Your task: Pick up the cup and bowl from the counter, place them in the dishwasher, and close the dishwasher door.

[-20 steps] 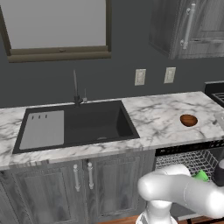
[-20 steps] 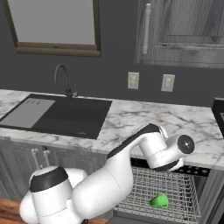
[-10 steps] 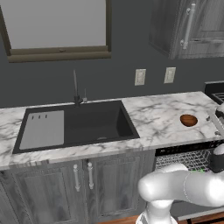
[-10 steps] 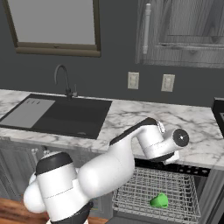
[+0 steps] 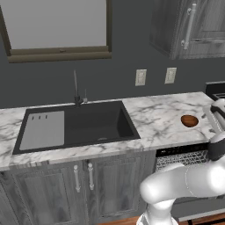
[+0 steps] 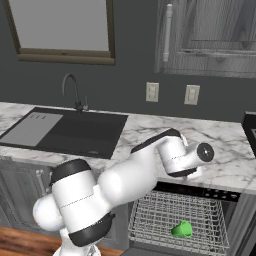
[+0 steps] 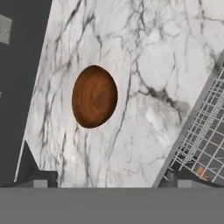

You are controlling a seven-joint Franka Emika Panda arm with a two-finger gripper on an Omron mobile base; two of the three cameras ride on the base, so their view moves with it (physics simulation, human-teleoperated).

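Note:
The reddish-brown bowl [image 7: 94, 96] sits upright on the white marble counter [image 7: 144, 52], just ahead of my open gripper [image 7: 107, 178], whose fingertips [image 7: 38, 176] stand wide apart with nothing between them. In the left base view the bowl [image 5: 189, 120] lies near the counter's right end, with my hand [image 5: 216, 115] beside it at the frame edge. The green cup [image 6: 182, 229] lies in the white wire rack [image 6: 150, 215] of the open dishwasher [image 6: 200, 192] below the counter. In the right base view my arm hides the bowl.
A black sink basin [image 5: 94, 125] with a faucet [image 5: 76, 90] lies left of the bowl. Grey cabinet doors [image 5: 83, 184] stand under the sink. The pulled-out rack [image 7: 203, 140] juts from the counter's front edge. Wall cabinets [image 6: 210, 35] hang overhead.
My hand has risen from above the rack to counter height and now points down at the bowl. The cup stays in the rack; the bowl has not moved.

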